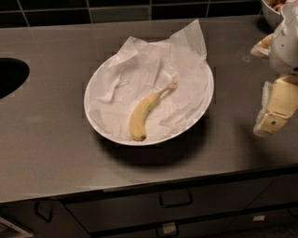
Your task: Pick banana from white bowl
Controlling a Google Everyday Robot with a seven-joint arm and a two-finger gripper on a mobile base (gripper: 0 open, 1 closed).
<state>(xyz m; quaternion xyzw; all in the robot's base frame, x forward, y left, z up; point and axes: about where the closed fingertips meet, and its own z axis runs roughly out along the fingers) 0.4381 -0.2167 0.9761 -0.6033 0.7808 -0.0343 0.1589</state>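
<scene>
While the banana (142,111) lay inside the white bowl (95,88), the robot's gripper (274,116) hung at the far right edge of the view, above the counter (51,139) and well apart from the bowl. The gripper was a pale, cream-coloured block, hanging below a white, rounded part of the arm (286,42). It was fully open. It touched neither the banana nor the bowl.

The bowl was wide, shallow and oval, and sat near the middle of the dark grey counter. A crumpled white paper liner (139,69) covered its inside, and two corners of the paper stood up past the back rim. The banana was small, curved and yellow. It rested on the paper in the front half of the bowl, with its blunt end close to the front rim and its thin pale stem pointing up and to the right, toward the bowl's centre.

A second bowl (270,13) holding pale food pieces was partly visible in the top right corner, behind the arm. A dark rounded opening (9,76) was cut into the counter at the left edge. Dark tiles (121,11) ran along the wall behind, and drawers (121,209) with handles sat below the counter's front.
</scene>
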